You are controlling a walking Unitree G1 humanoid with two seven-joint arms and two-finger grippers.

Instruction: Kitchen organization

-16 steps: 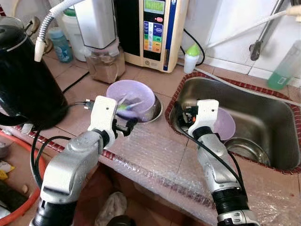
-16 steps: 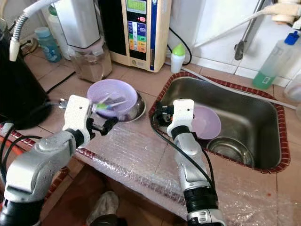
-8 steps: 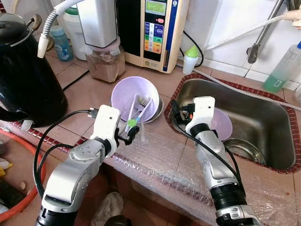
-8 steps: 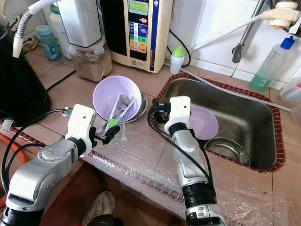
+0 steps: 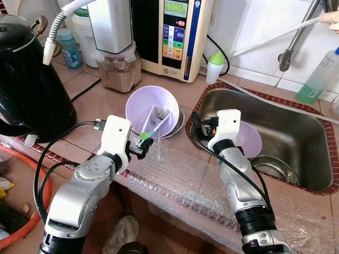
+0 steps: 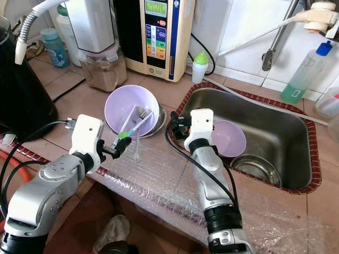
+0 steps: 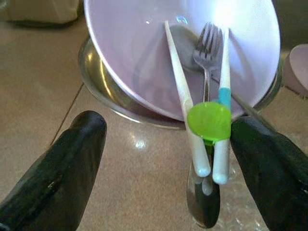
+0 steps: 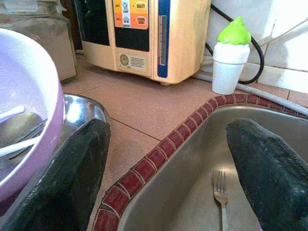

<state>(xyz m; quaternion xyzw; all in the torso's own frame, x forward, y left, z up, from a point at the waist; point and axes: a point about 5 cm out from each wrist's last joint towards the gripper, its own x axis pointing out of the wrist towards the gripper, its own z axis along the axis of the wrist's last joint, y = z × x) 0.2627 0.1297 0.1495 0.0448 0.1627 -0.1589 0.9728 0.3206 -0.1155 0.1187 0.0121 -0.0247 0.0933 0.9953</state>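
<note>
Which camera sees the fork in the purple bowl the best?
The left wrist view: the fork shows up close, tines up, between two white sticks inside the tilted purple bowl. Both eye views show it small and from far above. The right wrist view catches the bowl's edge, its contents blurry.

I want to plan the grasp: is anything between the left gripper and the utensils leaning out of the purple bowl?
Nothing visible blocks it. The left gripper is open just before the utensil handles, which stick out of the tilted purple bowl over the counter between its fingers.
</note>
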